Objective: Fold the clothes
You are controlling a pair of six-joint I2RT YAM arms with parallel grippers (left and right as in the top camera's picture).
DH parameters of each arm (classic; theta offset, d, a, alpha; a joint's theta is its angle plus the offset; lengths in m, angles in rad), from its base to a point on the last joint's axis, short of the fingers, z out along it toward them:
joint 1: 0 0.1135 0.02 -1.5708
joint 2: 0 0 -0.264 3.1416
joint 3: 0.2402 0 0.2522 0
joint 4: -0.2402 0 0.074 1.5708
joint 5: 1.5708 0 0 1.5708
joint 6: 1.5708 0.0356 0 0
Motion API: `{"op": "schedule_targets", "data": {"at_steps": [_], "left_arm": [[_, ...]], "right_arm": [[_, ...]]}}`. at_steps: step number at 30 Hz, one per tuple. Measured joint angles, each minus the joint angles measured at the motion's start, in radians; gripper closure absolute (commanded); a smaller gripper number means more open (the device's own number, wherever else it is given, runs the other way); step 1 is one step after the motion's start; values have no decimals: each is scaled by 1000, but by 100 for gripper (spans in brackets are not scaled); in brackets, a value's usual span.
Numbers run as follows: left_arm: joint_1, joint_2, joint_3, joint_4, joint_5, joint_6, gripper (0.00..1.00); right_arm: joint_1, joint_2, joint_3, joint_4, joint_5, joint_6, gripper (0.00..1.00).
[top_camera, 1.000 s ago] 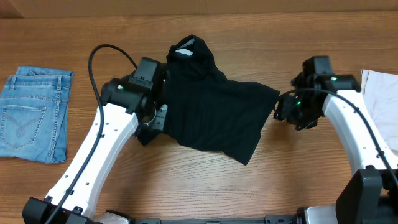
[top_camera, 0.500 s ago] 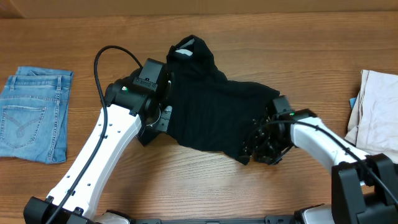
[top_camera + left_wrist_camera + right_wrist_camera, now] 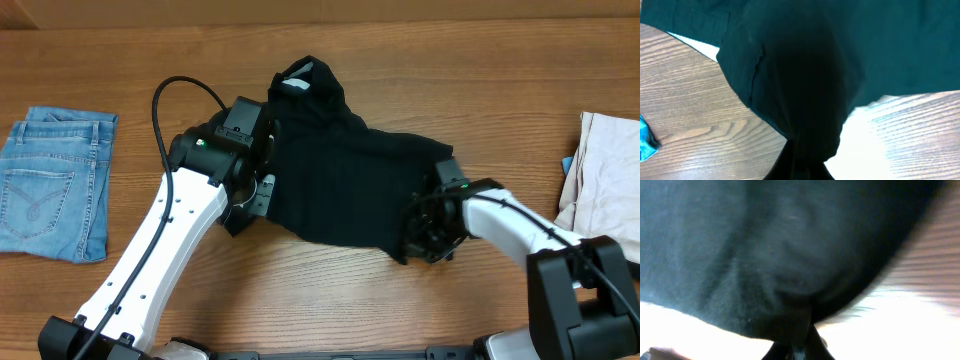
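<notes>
The black top (image 3: 340, 170) lies spread in the middle of the table, its white label (image 3: 297, 85) at the far end. My left gripper (image 3: 262, 188) is shut on the top's left edge. In the left wrist view the black cloth (image 3: 800, 75) bunches down into the jaws of that gripper (image 3: 802, 167). My right gripper (image 3: 422, 236) sits at the top's near right corner, shut on the fabric. The right wrist view shows the dark cloth (image 3: 780, 255) pinched at the gripper (image 3: 800, 344). The finger tips show at the bottom edge in both wrist views.
Folded light-blue jeans (image 3: 55, 180) lie at the far left. A cream garment (image 3: 610, 170) lies at the right edge with a bit of blue (image 3: 568, 165) beside it. A turquoise scrap (image 3: 646, 145) shows at the left of the left wrist view.
My right arm swung from beside the top's right edge down to its near right corner and shut on the cloth. The left gripper kept its hold and barely moved.
</notes>
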Motion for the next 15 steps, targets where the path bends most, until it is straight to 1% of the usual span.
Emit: {"op": "schedule_targets", "data": {"at_steps": [3,4,7,8,9,10,11,12,13,14,15], "left_arm": [[0,0,-2,-27,39,0,96],[0,0,-3,-34,68,0,96],[-6,0,-25,-55,200,-1,96],[-16,0,-42,-61,251,0,91],[-31,0,-59,-71,294,-1,78],[-49,0,-76,-77,331,-1,60],[-75,0,-101,-82,372,-5,53],[-101,0,-120,-94,410,-3,45],[-126,0,-129,-107,440,-3,39],[-146,0,-133,-119,460,3,39],[-169,0,-133,-135,480,4,42]], "right_arm": [[-147,8,102,-126,154,-5,96],[-227,10,190,-182,222,-26,96],[-320,11,328,-237,278,-66,96],[-340,11,360,-253,286,-79,96],[-357,11,384,-259,294,-93,96],[-370,11,395,-263,304,-101,96],[-379,11,399,-267,317,-113,96],[-382,11,399,-273,326,-122,96],[-384,11,399,-279,338,-129,96],[-384,11,399,-282,348,-134,96],[-384,11,399,-283,362,-139,96]]}}
